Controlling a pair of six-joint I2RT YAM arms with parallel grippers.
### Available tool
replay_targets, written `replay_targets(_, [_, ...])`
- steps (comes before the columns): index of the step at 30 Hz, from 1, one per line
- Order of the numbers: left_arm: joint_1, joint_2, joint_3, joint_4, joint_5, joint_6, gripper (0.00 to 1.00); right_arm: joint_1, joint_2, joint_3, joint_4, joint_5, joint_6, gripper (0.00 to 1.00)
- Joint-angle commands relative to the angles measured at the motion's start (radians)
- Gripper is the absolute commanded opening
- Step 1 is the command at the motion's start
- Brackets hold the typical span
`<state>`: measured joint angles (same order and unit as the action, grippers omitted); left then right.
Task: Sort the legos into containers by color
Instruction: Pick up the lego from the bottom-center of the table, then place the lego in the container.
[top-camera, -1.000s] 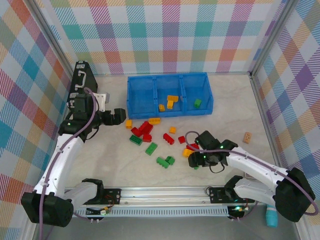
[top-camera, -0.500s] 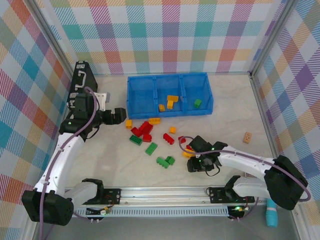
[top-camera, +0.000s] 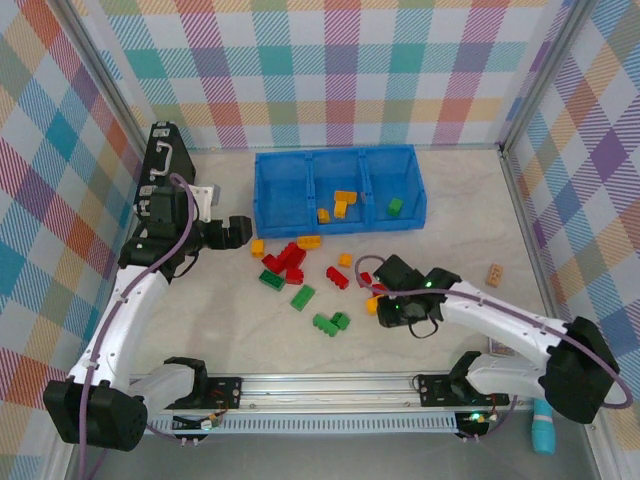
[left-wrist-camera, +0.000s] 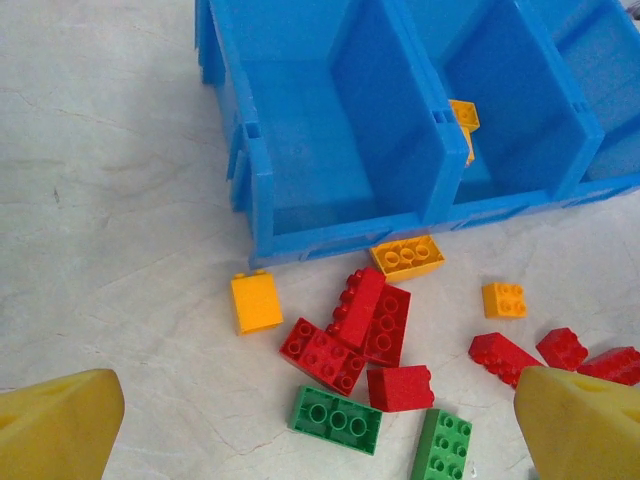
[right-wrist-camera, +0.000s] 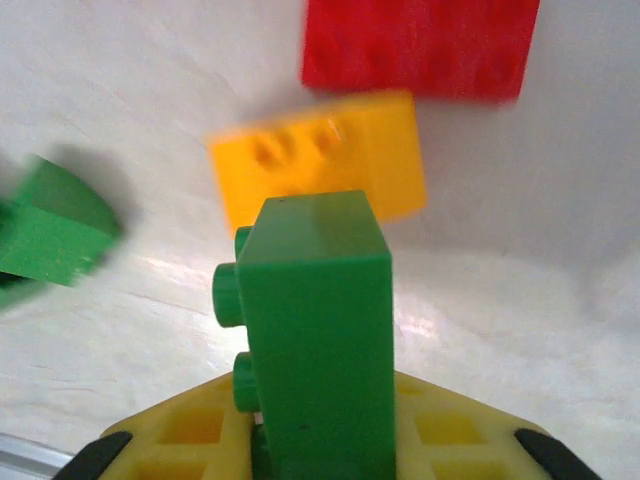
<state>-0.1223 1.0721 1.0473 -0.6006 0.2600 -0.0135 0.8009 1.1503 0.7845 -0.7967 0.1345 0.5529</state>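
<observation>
The blue bin (top-camera: 300, 158) stands at the back with three compartments. Its middle one holds orange bricks (top-camera: 340, 205), the right one a green brick (top-camera: 396, 206), and the left one (left-wrist-camera: 320, 140) is bare. Loose red bricks (top-camera: 288, 262), green bricks (top-camera: 330, 322) and orange bricks (top-camera: 308, 242) lie in front of it. My right gripper (top-camera: 384, 308) (right-wrist-camera: 320, 440) is shut on a green brick (right-wrist-camera: 315, 320), held just above an orange brick (right-wrist-camera: 320, 160) and a red brick (right-wrist-camera: 420, 45). My left gripper (top-camera: 235, 232) (left-wrist-camera: 318, 425) hangs open over the red bricks (left-wrist-camera: 360, 320) and a green brick (left-wrist-camera: 335, 420).
A black case with metal latches (top-camera: 160, 160) leans at the left wall. A tan brick (top-camera: 494, 274) lies alone at the right. Checkered walls close three sides, and a metal rail (top-camera: 330, 385) runs along the near edge.
My right gripper has shifted a little away from the near edge, toward the loose bricks, with the green brick in it. The left arm has not moved.
</observation>
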Motion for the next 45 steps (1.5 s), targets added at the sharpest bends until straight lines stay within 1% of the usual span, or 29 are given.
replay_targets(1, [-0.006, 0.005, 0.002, -0.016, -0.012, 0.022, 1.0, -0.076, -0.004, 0.119, -0.089, 0.083, -0.127, 0.27])
replay_targets(4, [-0.003, 0.005, 0.003, -0.022, -0.014, 0.031, 1.0, -0.186, 0.052, 0.215, -0.048, 0.081, -0.241, 0.27])
replay_targets(7, [-0.001, 0.007, 0.002, -0.029, -0.02, 0.041, 1.0, -0.283, 0.135, 0.308, 0.028, 0.074, -0.329, 0.27])
replay_targets(11, [0.004, 0.012, 0.003, -0.033, -0.028, 0.047, 1.0, -0.372, 0.288, 0.442, 0.125, 0.027, -0.398, 0.27])
replay_targets(18, [0.018, 0.022, 0.003, -0.035, -0.024, 0.054, 1.0, -0.456, 0.585, 0.66, 0.185, -0.053, -0.432, 0.27])
replay_targets(22, [0.028, 0.03, -0.004, -0.029, -0.004, 0.058, 1.0, -0.479, 0.743, 0.79, 0.192, -0.033, -0.428, 0.27])
replay_targets(25, [0.034, 0.032, 0.0, -0.029, 0.002, 0.055, 1.0, -0.491, 0.83, 0.874, 0.198, -0.013, -0.412, 0.29])
replay_targets(27, [0.038, 0.023, -0.001, -0.022, -0.002, 0.052, 1.0, -0.5, 0.878, 0.926, 0.191, -0.015, -0.404, 0.3])
replay_targets(29, [0.041, 0.011, -0.004, -0.018, -0.007, 0.05, 1.0, -0.506, 0.924, 0.979, 0.174, -0.019, -0.4, 0.34])
replay_targets(33, [0.042, 0.002, -0.006, -0.018, -0.012, 0.05, 1.0, -0.506, 0.947, 1.01, 0.163, -0.032, -0.4, 0.43])
replay_targets(35, [0.042, 0.003, -0.005, -0.018, -0.009, 0.049, 1.0, -0.507, 0.925, 0.995, 0.163, -0.032, -0.398, 0.46])
replay_targets(37, [0.042, 0.004, -0.004, -0.016, -0.004, 0.047, 1.0, -0.506, 0.894, 0.97, 0.166, -0.029, -0.4, 0.46])
replay_targets(40, [0.042, 0.0, -0.002, -0.015, 0.002, 0.046, 1.0, -0.505, 0.829, 0.926, 0.152, -0.033, -0.403, 0.47])
replay_targets(45, [0.042, -0.013, -0.002, -0.013, 0.003, 0.043, 1.0, -0.497, 0.631, 0.74, 0.154, -0.063, -0.373, 0.5])
